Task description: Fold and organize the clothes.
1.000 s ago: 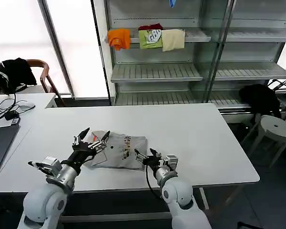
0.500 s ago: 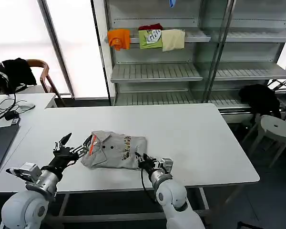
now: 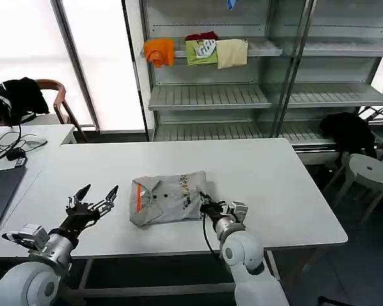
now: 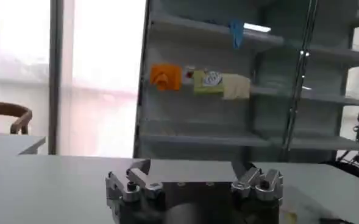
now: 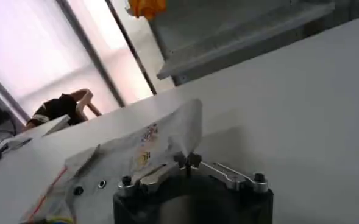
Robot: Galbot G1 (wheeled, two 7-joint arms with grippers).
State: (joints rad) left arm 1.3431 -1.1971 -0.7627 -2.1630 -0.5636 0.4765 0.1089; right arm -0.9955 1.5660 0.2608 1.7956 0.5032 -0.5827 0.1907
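Observation:
A folded light grey shirt (image 3: 167, 199) with an orange-red collar strip and a small coloured print lies on the white table (image 3: 274, 185), near its front edge. My right gripper (image 3: 204, 205) is shut on the shirt's right edge; in the right wrist view the fingertips (image 5: 188, 161) pinch a raised fold of the shirt (image 5: 136, 149). My left gripper (image 3: 96, 197) hovers open to the left of the shirt, apart from it, with nothing between its fingers. From the left wrist view, that gripper (image 4: 192, 171) stands wide open over bare table.
Orange (image 3: 159, 51), green (image 3: 202, 51) and cream (image 3: 232, 53) folded garments sit on a shelf behind the table. A laptop (image 3: 0, 191) and cables lie on the desk at left. A white stool (image 3: 368, 171) stands at right.
The left gripper drew back from the shirt to the left, open. The right gripper, still pinching the edge, has shifted the shirt to the right and away.

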